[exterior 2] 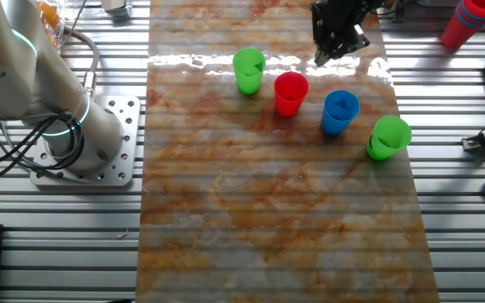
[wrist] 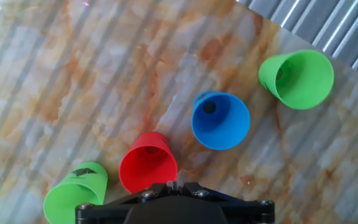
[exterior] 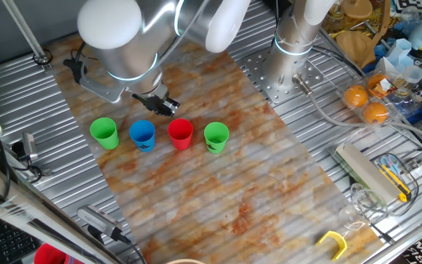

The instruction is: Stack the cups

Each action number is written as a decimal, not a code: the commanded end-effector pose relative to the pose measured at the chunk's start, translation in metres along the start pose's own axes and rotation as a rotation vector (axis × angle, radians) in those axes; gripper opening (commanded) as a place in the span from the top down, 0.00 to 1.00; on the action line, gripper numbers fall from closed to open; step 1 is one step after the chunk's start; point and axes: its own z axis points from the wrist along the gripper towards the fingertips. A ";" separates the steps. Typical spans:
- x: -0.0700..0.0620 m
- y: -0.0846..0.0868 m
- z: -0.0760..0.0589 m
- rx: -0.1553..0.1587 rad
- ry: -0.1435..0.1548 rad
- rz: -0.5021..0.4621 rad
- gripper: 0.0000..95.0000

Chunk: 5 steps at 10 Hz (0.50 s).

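Fingers (exterior 2: pixel 338 52) hung above the marbled worktop (exterior 2: pixel 268 219) just behind the red cup (exterior 2: pixel 290 93); they stood together, though the hand view showed only their dark mount. That view looked into the cups: smooth tapered plastic, upright, open-mouthed. Beside the red cup stood the blue cup (exterior 2: pixel 340 112), with a green cup (exterior 2: pixel 247 70) and another green cup (exterior 2: pixel 388 138) at the row's ends.

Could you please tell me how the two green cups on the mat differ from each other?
The green cup at the blue cup's end has the blue cup as its only neighbour; the green cup at the red cup's end has only the red cup. In the hand view, the red-side one shows a dark printed mark on its wall; the blue-side one shows none there. Both are upright, empty, unstacked and look equal in size.
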 end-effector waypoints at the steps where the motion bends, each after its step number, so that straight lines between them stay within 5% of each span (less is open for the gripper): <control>1: 0.001 0.000 0.001 0.009 -0.002 -0.028 1.00; 3: 0.001 0.000 0.001 0.000 0.006 -0.072 1.00; 5: 0.023 0.023 -0.006 -0.017 0.029 -0.169 1.00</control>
